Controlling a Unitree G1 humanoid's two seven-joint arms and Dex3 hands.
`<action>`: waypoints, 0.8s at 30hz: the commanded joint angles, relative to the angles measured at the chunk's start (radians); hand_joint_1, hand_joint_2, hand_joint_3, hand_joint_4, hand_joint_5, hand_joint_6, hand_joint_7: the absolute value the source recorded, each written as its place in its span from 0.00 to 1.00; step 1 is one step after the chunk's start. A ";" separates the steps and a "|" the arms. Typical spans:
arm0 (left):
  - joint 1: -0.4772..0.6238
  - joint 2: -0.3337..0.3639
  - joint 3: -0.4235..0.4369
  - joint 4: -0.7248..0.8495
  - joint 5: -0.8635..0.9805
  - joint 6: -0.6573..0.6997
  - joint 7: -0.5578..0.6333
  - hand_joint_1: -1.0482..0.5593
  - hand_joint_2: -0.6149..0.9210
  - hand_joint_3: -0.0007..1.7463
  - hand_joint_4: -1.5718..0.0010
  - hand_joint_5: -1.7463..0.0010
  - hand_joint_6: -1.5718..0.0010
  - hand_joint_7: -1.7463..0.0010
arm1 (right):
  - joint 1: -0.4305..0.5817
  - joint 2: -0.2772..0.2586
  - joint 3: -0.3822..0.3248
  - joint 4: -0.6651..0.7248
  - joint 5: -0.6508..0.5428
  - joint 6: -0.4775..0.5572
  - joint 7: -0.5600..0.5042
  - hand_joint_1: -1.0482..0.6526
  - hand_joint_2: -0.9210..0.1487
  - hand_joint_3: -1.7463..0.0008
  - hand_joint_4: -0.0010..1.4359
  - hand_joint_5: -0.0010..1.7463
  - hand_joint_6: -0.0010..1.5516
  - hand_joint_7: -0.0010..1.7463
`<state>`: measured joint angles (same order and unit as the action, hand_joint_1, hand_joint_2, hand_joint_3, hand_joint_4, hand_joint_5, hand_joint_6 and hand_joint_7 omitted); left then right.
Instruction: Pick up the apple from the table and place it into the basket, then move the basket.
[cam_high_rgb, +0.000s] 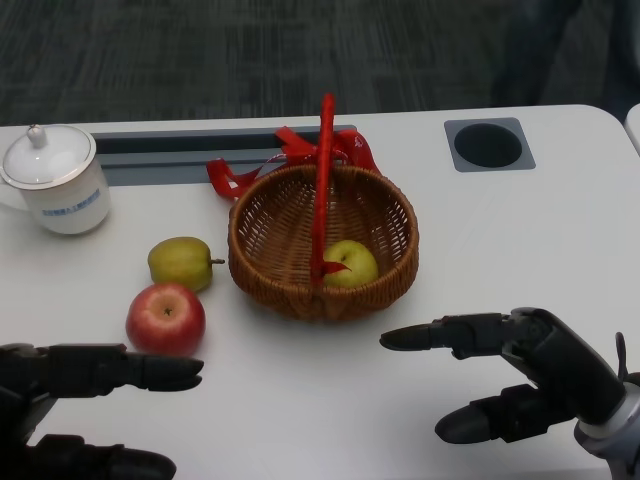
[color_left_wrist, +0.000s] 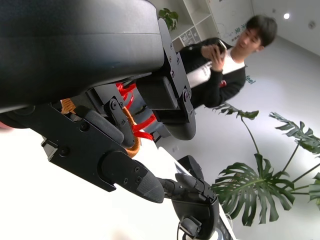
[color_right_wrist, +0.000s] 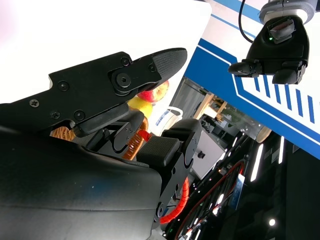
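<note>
**Both hands empty; one apple in the basket, another and a pear on the surface**

The right hand (cam_high_rgb: 510, 375) hovers low over the white surface (cam_high_rgb: 300, 400), fingers spread wide and pointing toward the robot's left, holding nothing. The left hand (cam_high_rgb: 80, 405) mirrors it at the opposite side, fingers apart and empty, its upper fingertip close below the red apple (cam_high_rgb: 166, 318). Just beyond that apple lies a yellow-green pear (cam_high_rgb: 181, 262) with its stem pointing toward the basket (cam_high_rgb: 270, 225). The wicker basket stands between the two hands and farther out, with a red handle (cam_high_rgb: 322, 180) and red ribbon behind it. A green apple (cam_high_rgb: 349, 264) sits inside it. A lidded white cup (cam_high_rgb: 55, 178) stands at the far left. The left wrist view shows a person (color_left_wrist: 220, 60) beside leafy plants (color_left_wrist: 270, 175).
</note>
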<state>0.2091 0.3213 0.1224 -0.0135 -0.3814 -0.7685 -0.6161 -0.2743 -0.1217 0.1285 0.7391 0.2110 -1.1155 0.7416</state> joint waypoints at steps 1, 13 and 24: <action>-0.003 0.009 0.010 0.002 -0.013 -0.007 -0.012 0.48 0.86 0.00 0.32 1.00 0.39 1.00 | -0.006 -0.010 -0.011 -0.007 0.008 -0.005 -0.009 0.31 0.09 1.00 0.54 0.00 0.44 0.00; -0.001 0.007 0.010 0.003 -0.003 -0.009 -0.007 0.48 0.86 0.00 0.32 1.00 0.39 1.00 | -0.004 -0.011 -0.013 -0.006 0.008 -0.008 -0.010 0.31 0.10 1.00 0.54 0.00 0.44 0.00; 0.020 -0.025 0.083 -0.038 0.211 0.022 0.147 0.32 0.87 0.00 0.61 1.00 0.61 1.00 | -0.003 -0.010 -0.012 -0.008 0.007 -0.006 -0.012 0.31 0.09 1.00 0.54 0.00 0.44 0.00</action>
<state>0.2190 0.2903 0.1836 -0.0344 -0.2039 -0.7599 -0.5027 -0.2742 -0.1217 0.1282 0.7391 0.2111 -1.1162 0.7384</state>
